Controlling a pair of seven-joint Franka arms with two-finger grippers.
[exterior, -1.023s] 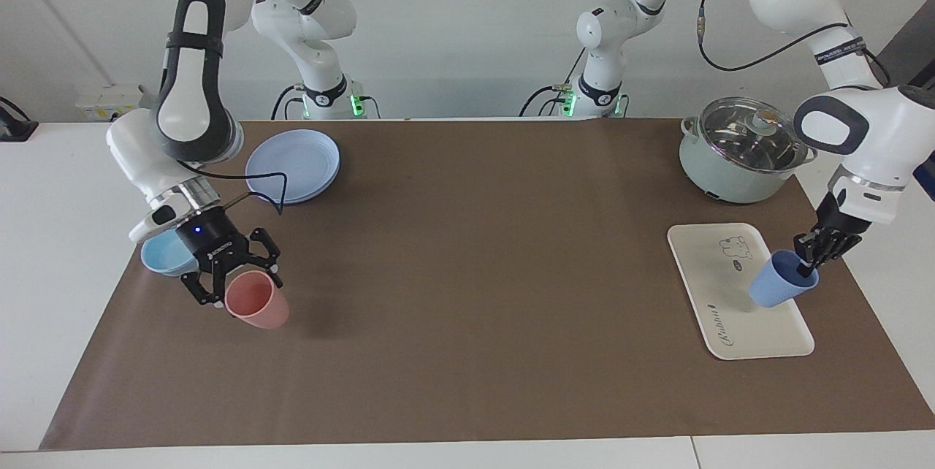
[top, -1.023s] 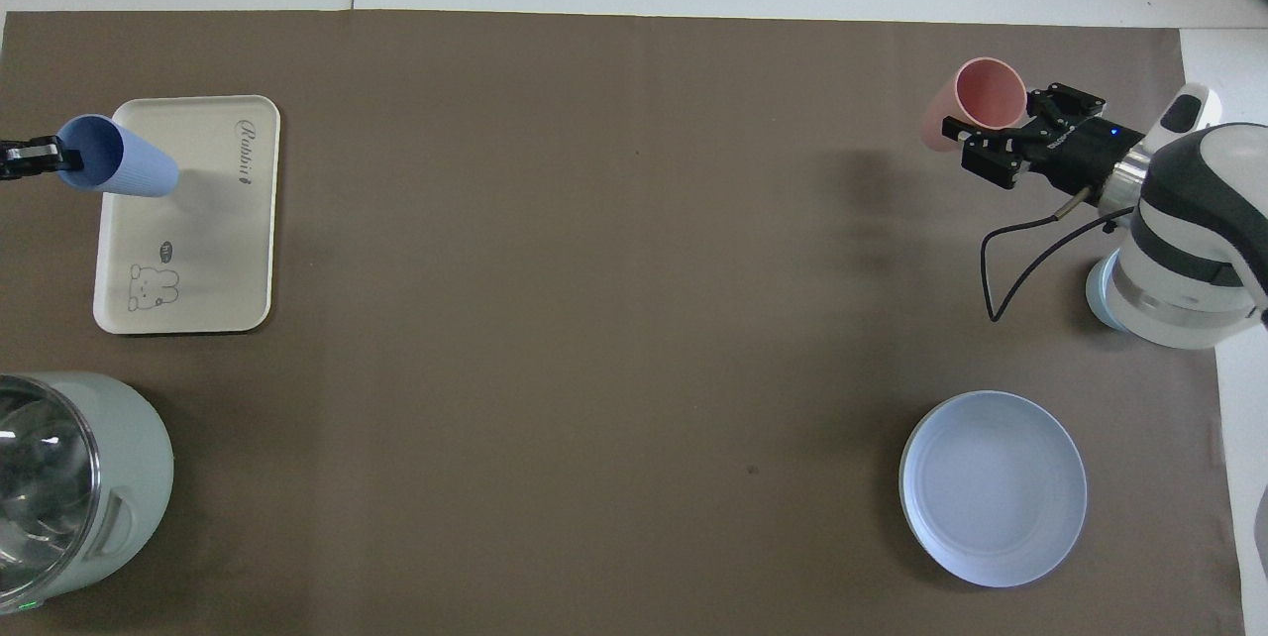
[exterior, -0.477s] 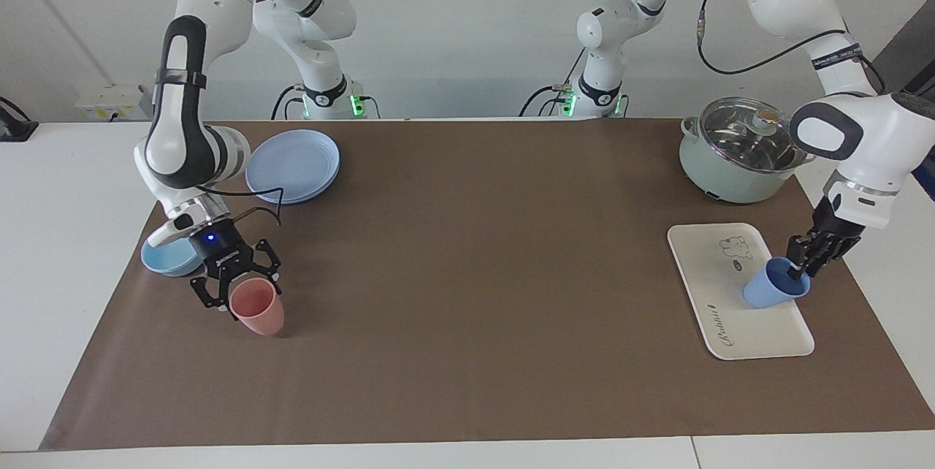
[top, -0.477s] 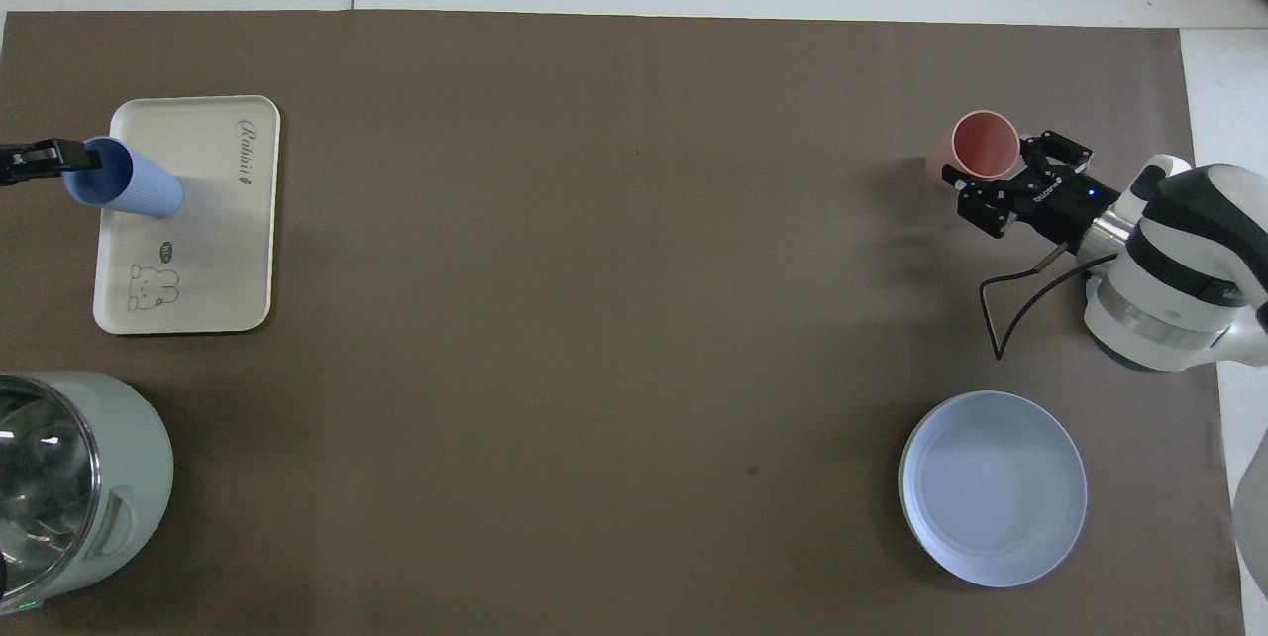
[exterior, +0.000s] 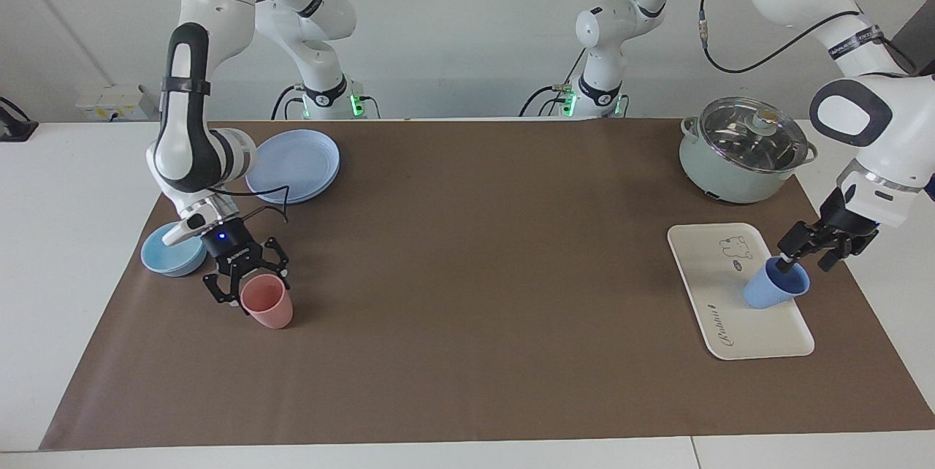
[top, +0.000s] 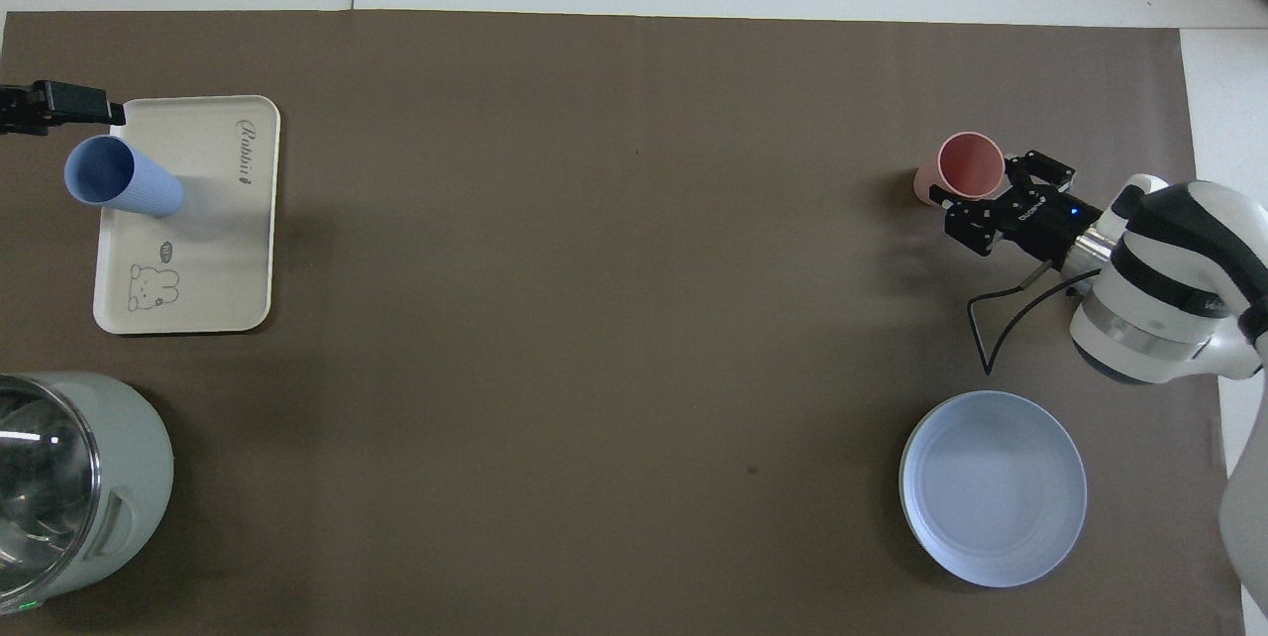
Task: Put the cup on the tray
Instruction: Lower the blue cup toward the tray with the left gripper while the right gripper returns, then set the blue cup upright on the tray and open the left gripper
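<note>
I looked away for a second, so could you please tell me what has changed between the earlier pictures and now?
The left gripper lowered the blue cup onto the tray and opened, letting it go; the gripper is now clear above the cup. The right gripper brought the pink cup down to the mat, still shut on it. The tray, pot, plate and bowl stayed put.

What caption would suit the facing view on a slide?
The blue cup stands on the tray, left gripper open above its rim; right gripper pinches the pink cup.
</note>
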